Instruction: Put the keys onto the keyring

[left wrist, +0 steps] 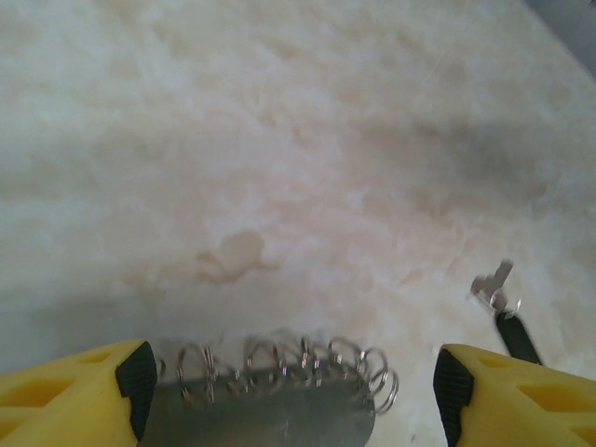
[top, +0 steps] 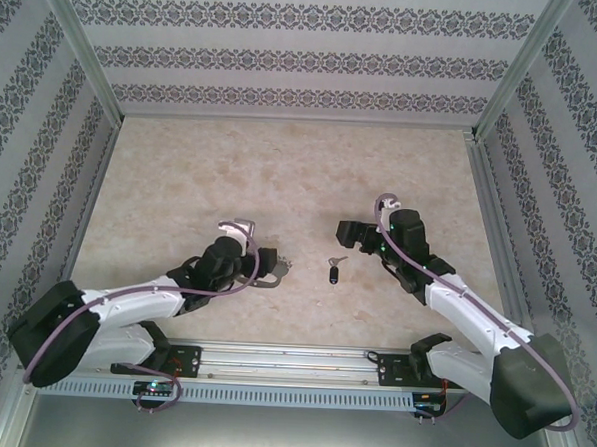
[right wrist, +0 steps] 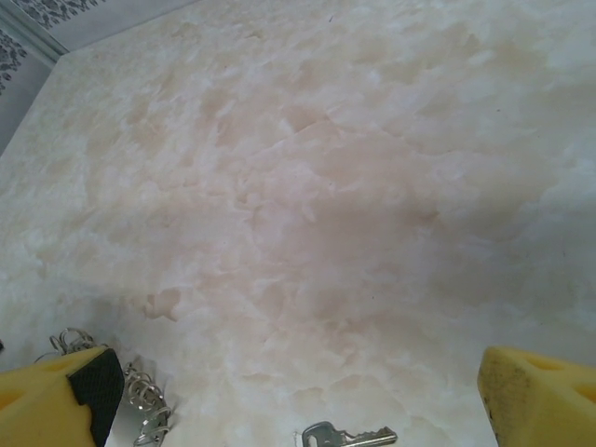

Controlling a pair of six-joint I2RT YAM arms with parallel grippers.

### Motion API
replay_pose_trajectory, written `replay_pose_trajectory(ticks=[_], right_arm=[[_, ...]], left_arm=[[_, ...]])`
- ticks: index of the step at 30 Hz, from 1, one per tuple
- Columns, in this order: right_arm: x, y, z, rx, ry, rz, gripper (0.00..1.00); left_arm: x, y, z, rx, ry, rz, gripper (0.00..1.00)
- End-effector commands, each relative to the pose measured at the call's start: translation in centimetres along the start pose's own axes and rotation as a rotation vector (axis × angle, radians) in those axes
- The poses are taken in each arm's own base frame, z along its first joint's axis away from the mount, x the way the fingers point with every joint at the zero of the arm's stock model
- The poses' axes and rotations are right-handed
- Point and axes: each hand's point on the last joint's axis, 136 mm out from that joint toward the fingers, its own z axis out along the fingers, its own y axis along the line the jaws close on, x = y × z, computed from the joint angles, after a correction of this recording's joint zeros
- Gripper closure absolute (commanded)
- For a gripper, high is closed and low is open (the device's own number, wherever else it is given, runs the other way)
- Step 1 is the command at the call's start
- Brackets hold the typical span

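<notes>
The keyring (left wrist: pixel 270 414), a flat grey metal loop with a chain of small silvery rings (left wrist: pixel 307 363), lies on the table between the fingers of my left gripper (left wrist: pixel 296 396). Its jaws stand wide, with a gap between the loop and the right finger (left wrist: pixel 456 391). From above, the keyring (top: pixel 279 270) sits at the left gripper's (top: pixel 271 266) tip. The keys (top: pixel 334 271), a black oblong head with a small silver key, lie just right of it, also visible as the keys (left wrist: pixel 507 312) in the left wrist view. My right gripper (top: pixel 343 236) hovers open just behind the keys; the silver key (right wrist: pixel 349 436) lies below its span.
The marble-patterned table (top: pixel 281 173) stretches bare behind both grippers. Patterned walls with metal posts (top: pixel 82 52) enclose it on three sides. A metal rail (top: pixel 291 363) runs along the near edge by the arm bases. The chain (right wrist: pixel 144 410) shows beside the right gripper's left finger.
</notes>
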Motion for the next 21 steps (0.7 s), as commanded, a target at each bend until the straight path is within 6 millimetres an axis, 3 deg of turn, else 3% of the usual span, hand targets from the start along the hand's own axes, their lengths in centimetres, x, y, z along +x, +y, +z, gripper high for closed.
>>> replay_pose_trajectory(ticks=[1, 9, 21], right_arm=[[-0.6, -0.2, 0.4, 0.002, -0.02, 0.031, 0.02], [1.2, 0.2, 1.0, -0.038, 0.041, 0.058, 0.03], [2.3, 0.3, 0.9, -0.016, 0.066, 0.04, 0.02]], left_arm=[[1.3, -0.2, 0.6, -0.01, 0.012, -0.051, 0.21], [3.4, -0.1, 2.0, -0.022, 0.047, -0.095, 0.21], [4.1, 0.1, 2.5, -0.039, 0.066, -0.131, 0.21]])
